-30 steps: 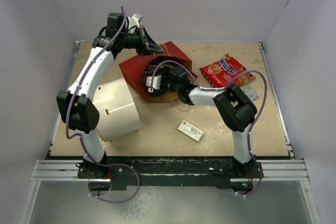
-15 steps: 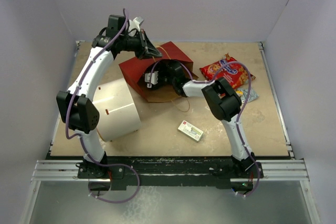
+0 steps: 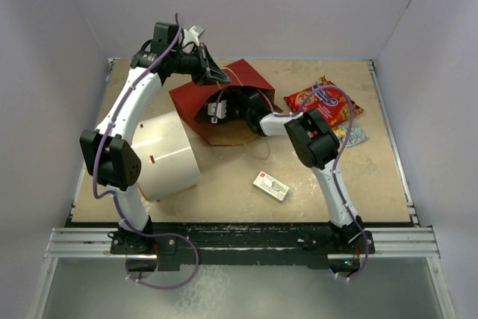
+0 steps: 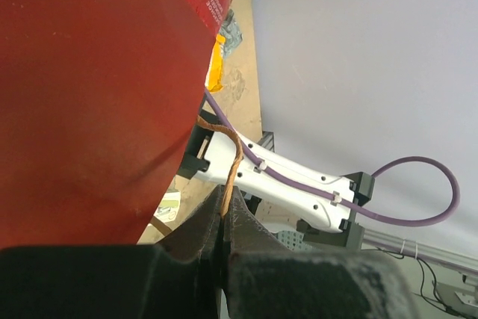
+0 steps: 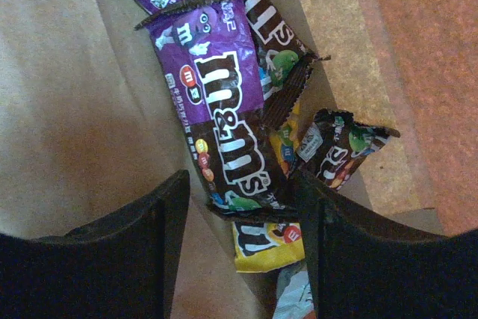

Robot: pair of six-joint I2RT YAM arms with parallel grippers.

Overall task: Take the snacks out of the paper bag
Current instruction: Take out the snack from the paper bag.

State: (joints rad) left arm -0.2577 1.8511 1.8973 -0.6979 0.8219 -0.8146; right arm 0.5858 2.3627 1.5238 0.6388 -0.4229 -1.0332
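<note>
The red paper bag lies on its side with its mouth facing the front. My left gripper is shut on the bag's thin twisted handle and holds the upper edge up; the bag's red outside fills the left part of the left wrist view. My right gripper is inside the bag's mouth. In the right wrist view it is open, astride the end of a purple-brown candy pack. A brown pack, a yellow pack and a pale blue wrapper lie beside it on the kraft inside. The red cookie bag lies outside.
A big white cylinder lies left of the bag. A small white-and-green box lies at the front centre. A small shiny packet lies by the cookie bag. The right arm's white link shows beyond the left fingers.
My right arm has reached further into the bag, its elbow swinging left and back. The left gripper has kept its hold on the handle.
</note>
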